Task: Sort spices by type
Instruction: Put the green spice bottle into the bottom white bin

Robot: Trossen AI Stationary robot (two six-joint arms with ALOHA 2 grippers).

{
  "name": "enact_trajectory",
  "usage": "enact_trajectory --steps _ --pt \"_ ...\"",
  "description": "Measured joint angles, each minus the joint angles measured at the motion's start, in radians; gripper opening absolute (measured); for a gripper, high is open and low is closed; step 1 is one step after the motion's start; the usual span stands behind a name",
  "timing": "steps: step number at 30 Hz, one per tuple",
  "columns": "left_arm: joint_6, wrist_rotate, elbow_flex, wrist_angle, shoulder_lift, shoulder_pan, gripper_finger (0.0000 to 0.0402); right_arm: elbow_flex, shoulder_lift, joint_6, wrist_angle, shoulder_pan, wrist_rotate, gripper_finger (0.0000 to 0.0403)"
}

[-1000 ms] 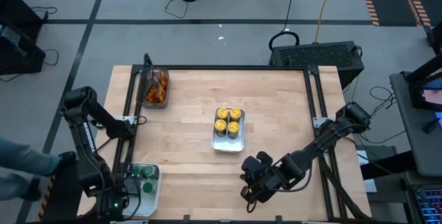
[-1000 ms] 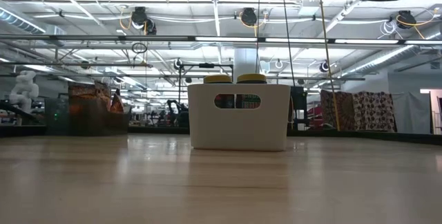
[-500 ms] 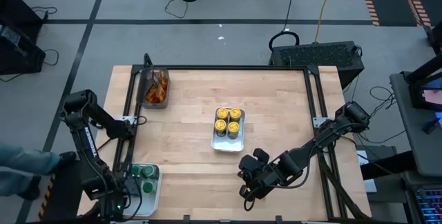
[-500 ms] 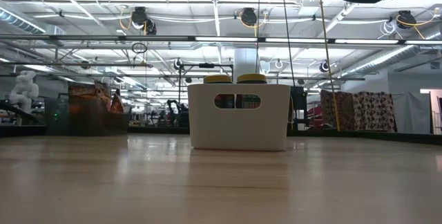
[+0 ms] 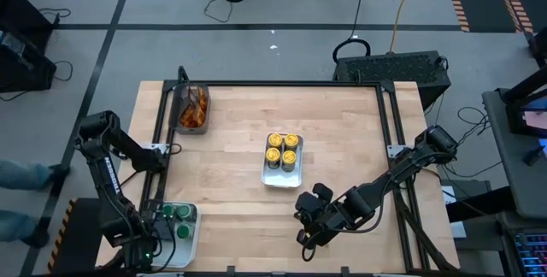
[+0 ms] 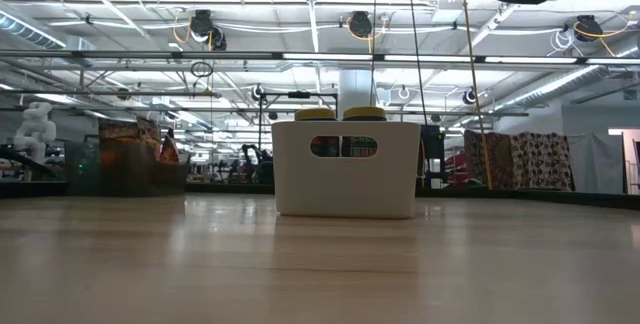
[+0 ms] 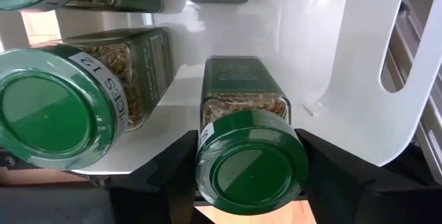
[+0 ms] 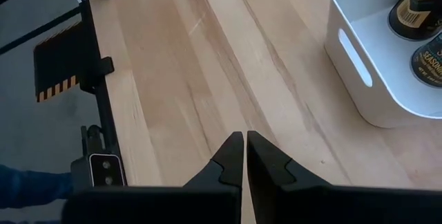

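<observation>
Green-lidded jar (image 7: 250, 160) sits clamped in left gripper (image 7: 242, 175) inside white tray (image 5: 190, 236) at table's 7 o'clock; right gripper (image 8: 244, 156) closed, empty.

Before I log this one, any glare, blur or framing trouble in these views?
Left wrist view: bright glare washes out the white tray wall, and the nearest green-lidded jar looks soft. Low view: ceiling lights are bright, the right arm is cut off at the top. High view: evenly lit, jars small.
</observation>
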Motion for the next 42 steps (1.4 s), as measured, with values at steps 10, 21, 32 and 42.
enact_trajectory --steps 10,21,32,42 --pt "0.042 -0.001 0.000 0.016 -0.001 0.038 0.0212 0.000 0.000 -0.008 0.002 -0.008 0.000 0.0000" --pt "0.125 -0.014 0.000 -0.011 -0.002 0.095 0.0212 0.000 0.000 -0.008 0.002 -0.013 -0.003 0.0000" --pt "0.130 -0.015 0.000 -0.010 -0.002 0.132 0.0232 0.000 0.000 -0.044 0.002 -0.040 -0.035 0.0000" --pt "0.132 -0.013 0.000 -0.003 -0.009 0.132 0.0255 0.000 0.000 -0.069 0.003 -0.051 -0.056 0.0000"
